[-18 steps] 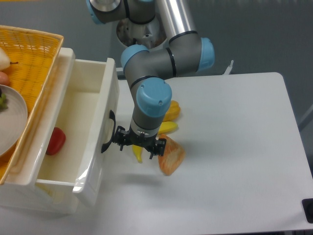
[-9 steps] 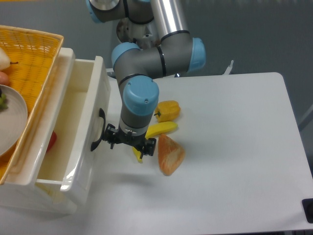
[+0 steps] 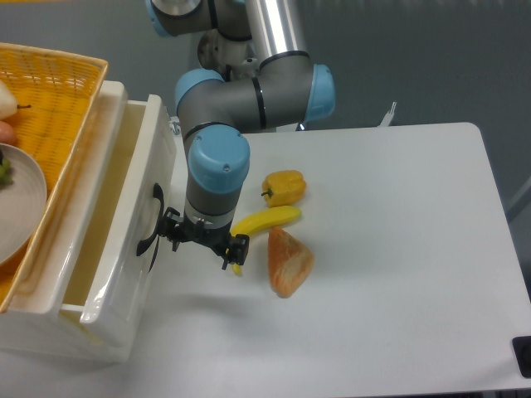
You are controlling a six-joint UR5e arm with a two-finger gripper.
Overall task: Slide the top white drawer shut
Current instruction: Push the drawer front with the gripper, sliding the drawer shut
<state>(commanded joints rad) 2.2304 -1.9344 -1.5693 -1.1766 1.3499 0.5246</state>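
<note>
Top white drawer [image 3: 124, 240], glossy, black handle, part-open

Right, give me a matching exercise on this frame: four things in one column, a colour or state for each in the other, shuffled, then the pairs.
Things:
1. top white drawer
2. banana
3. wicker basket
4. end effector

Descriptions:
A. lying on the table between a yellow pepper and a piece of bread
B. partly open, black handle facing the arm
C. sitting on top of the drawer unit
D. right beside the black handle

Pairs: 1-B, 2-A, 3-C, 4-D
</note>
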